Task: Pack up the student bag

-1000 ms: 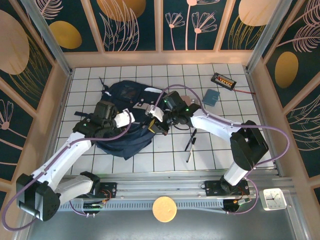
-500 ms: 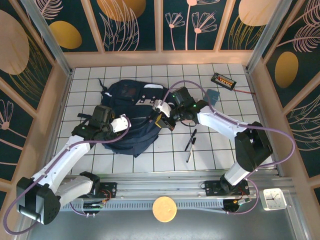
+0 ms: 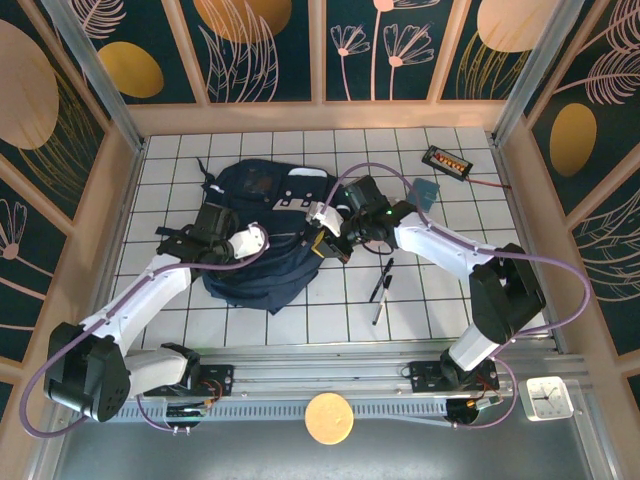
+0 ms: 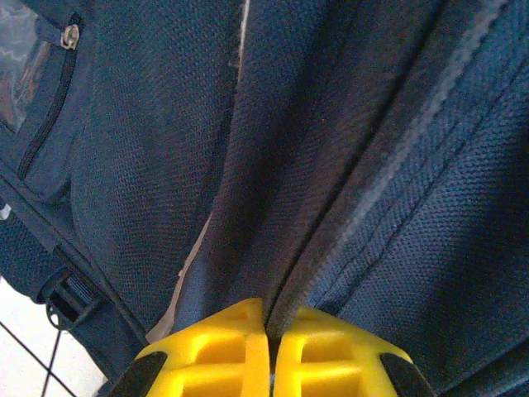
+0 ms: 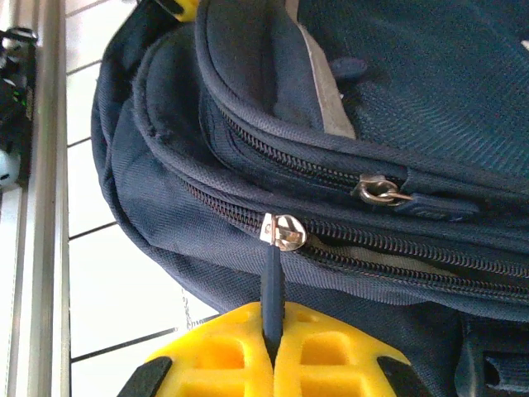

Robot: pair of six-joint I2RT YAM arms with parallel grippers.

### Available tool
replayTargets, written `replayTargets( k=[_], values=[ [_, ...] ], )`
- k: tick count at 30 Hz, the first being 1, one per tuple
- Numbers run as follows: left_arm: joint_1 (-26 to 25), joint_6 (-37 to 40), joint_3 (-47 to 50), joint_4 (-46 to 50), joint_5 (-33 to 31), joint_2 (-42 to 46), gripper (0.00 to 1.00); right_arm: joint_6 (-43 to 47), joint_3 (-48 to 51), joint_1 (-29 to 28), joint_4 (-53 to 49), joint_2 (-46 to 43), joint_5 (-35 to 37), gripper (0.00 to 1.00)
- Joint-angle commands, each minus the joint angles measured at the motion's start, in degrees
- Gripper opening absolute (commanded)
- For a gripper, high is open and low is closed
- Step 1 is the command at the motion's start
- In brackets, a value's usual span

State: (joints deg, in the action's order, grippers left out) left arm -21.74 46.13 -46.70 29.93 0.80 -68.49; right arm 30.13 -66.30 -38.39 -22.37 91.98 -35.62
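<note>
The navy student bag [image 3: 250,270] lies flat on the white tiled table, left of centre. My left gripper [image 3: 256,239] rests on the bag's middle. In the left wrist view its yellow fingers [image 4: 219,351] are shut on a raised fold of the bag's fabric [image 4: 310,248]. My right gripper [image 3: 324,238] is at the bag's right edge. The right wrist view shows it [image 5: 273,331] shut on the navy pull tab [image 5: 272,285] of a silver zipper slider [image 5: 283,230]. Right of that slider the zipper gapes slightly; left of it the teeth are closed.
Two pens [image 3: 381,290] lie on the tiles right of the bag. A small blue booklet [image 3: 422,192] and a black device with a cable [image 3: 446,160] sit at the back right. A second zipper slider [image 5: 380,190] sits higher on the bag. Wooden walls enclose the table.
My left gripper has moved down onto the bag's middle and shut on a fold of fabric. The right gripper pulled the zipper tab slightly right and back.
</note>
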Motion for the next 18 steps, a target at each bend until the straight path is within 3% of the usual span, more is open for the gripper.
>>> replayTargets(
  k=[1,4,9,14,18],
  values=[
    [-0.09,-6.30,-4.21,-1.32,8.38,-0.31,0.00,-0.07,-3.14,-3.10,-2.24,-0.79,1.51,0.00],
    [-0.55,-12.58,-7.63,-0.08,12.99,-2.76,0.00,-2.80,-3.95,-6.19,-2.59,-0.43,3.56,0.00],
    [-5.06,-19.04,-8.70,-2.10,13.46,-4.90,0.00,-9.12,-4.62,-11.75,0.12,0.99,4.00,0.00],
    [-6.77,-26.60,-11.18,-5.28,17.71,-5.25,0.00,-17.04,-3.12,-16.16,8.14,2.81,4.04,0.00],
    [-7.18,-27.74,-11.40,-5.72,17.63,-3.79,0.00,-21.90,-1.51,-18.16,13.96,3.60,5.67,0.00]
  ],
)
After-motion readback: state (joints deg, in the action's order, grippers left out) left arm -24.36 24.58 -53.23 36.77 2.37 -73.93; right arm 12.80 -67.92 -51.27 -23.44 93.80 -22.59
